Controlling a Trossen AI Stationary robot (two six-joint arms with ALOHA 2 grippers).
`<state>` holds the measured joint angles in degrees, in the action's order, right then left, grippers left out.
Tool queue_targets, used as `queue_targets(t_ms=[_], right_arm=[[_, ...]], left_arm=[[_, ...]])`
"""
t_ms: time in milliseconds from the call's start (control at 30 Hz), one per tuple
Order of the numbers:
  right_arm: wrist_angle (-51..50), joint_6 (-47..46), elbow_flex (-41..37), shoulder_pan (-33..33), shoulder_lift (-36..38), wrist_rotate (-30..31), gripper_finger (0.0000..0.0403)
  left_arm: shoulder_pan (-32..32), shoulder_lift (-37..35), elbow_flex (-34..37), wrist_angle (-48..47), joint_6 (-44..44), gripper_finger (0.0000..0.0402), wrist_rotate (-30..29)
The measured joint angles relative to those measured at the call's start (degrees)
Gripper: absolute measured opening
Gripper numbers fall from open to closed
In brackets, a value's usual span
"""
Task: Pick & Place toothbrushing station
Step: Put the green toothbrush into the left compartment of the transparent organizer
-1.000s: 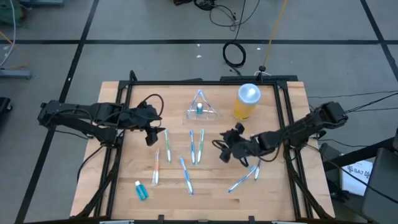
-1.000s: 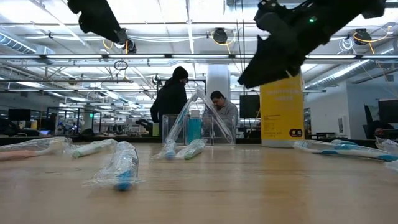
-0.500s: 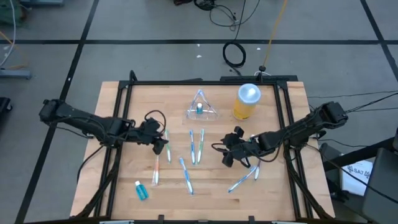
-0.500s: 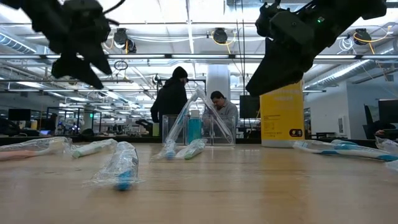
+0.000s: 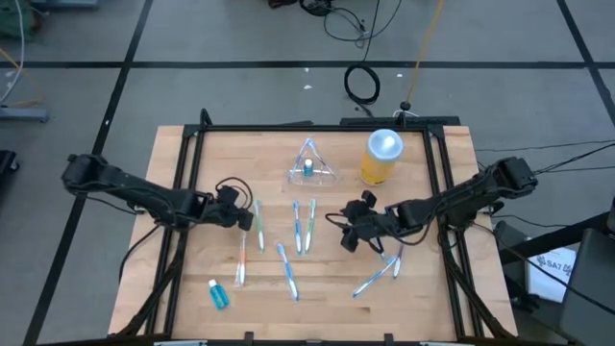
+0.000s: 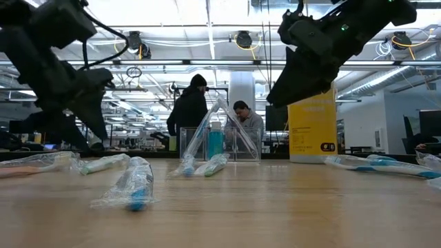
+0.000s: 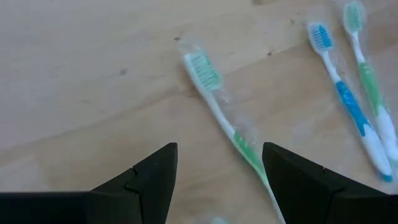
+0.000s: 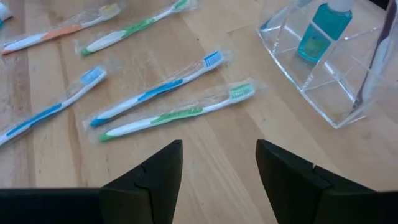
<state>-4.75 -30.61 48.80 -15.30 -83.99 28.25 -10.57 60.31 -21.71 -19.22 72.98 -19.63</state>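
The toothbrushing station (image 5: 310, 165) is a clear plastic, triangle-shaped holder with a small blue bottle inside. It stands on the table's far middle and also shows in the right wrist view (image 8: 329, 74) and the low view (image 6: 238, 141). My left gripper (image 5: 248, 219) is open and empty, low over the table's left middle. A wrapped green toothbrush (image 7: 225, 121) lies just ahead of its fingers. My right gripper (image 5: 350, 235) is open and empty, raised above the table's right middle. It faces the wrapped brushes (image 8: 177, 115) and the station.
A yellow jar with a white lid (image 5: 381, 157) stands right of the station. Several wrapped toothbrushes (image 5: 303, 226) lie across the table's middle, and two more lie near the right (image 5: 377, 276). A small blue bottle (image 5: 218, 294) lies at the near left. People (image 6: 189, 110) stand beyond the table.
My left gripper has come down from high above the table to just over it. It has also moved toward the near edge, over the green toothbrush. It stays open.
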Motion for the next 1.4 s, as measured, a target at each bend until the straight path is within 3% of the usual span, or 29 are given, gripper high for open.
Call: queue_targets(t_ms=[300,600,1067,1267,1400], right_arm=[[0.2,-0.02,0.0,0.8,0.0,-0.02,0.0199],[0.17,-0.02,0.0,0.8,0.0,-0.04,0.0199],[0.0,-0.02,0.02,0.81,0.0,-0.04,0.0199],[-0.02,-0.02,0.02,0.8,0.0,-0.07,0.0199],[-0.03,-0.02,0.02,0.8,0.0,-0.07,0.0199]], left_arm=[[4.25,11.27,-0.02,13.09,-3.7,0.0244,0.3],[8.14,17.49,-0.54,15.5,-4.67,0.0237,2.49],[8.79,17.56,-0.31,16.01,-9.58,0.0058,1.13],[8.74,16.16,-0.15,19.03,-12.25,0.0009,2.44],[8.74,13.5,-0.21,22.87,-15.01,0.0014,1.42]])
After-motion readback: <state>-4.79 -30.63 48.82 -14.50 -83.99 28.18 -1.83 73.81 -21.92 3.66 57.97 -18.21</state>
